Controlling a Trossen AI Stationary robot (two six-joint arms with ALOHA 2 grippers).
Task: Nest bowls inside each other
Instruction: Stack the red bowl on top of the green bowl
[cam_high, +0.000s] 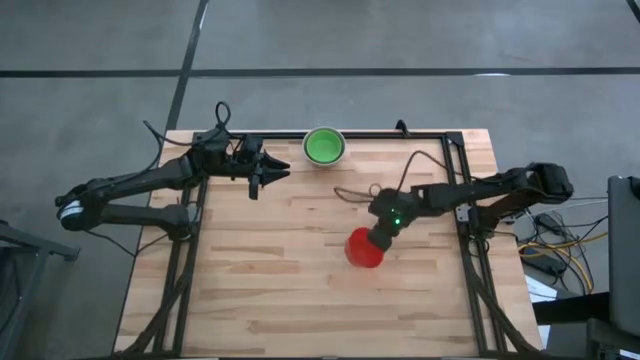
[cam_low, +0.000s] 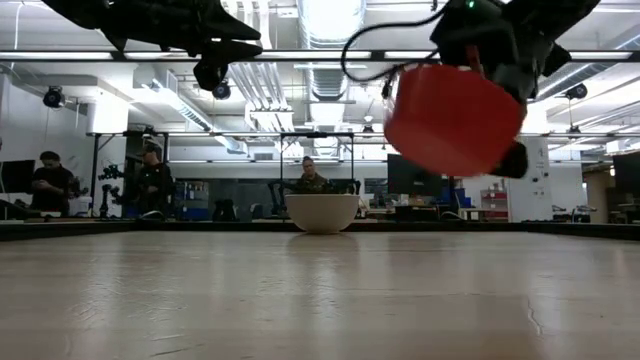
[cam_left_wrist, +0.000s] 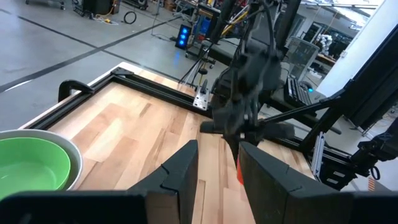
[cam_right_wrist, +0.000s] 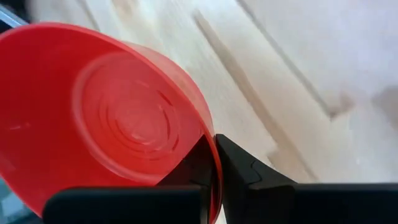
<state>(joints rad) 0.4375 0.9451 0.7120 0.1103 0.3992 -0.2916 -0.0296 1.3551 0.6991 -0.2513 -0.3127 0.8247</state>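
The right gripper (cam_right_wrist: 214, 165) pinches the red bowl (cam_high: 364, 249) by its rim, tilted above the tabletop (cam_high: 280, 280) — likely to carry it to the green-lined bowl (cam_high: 324, 146) — while the left gripper (cam_high: 268, 176) waits nearby, jaws parted and empty.

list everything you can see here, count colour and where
round plastic red bowl: one, red, lifted off the table and tilted, rim pinched in the right gripper
round bowl, green inside, pale outside: one, upright at the table's far edge
light wooden table with black frame: one, under both arms
people: at least three, dark clothes, in the room behind
left gripper: one, dark, open, empty, beside the green bowl
right gripper: one, dark, shut on the red bowl's rim
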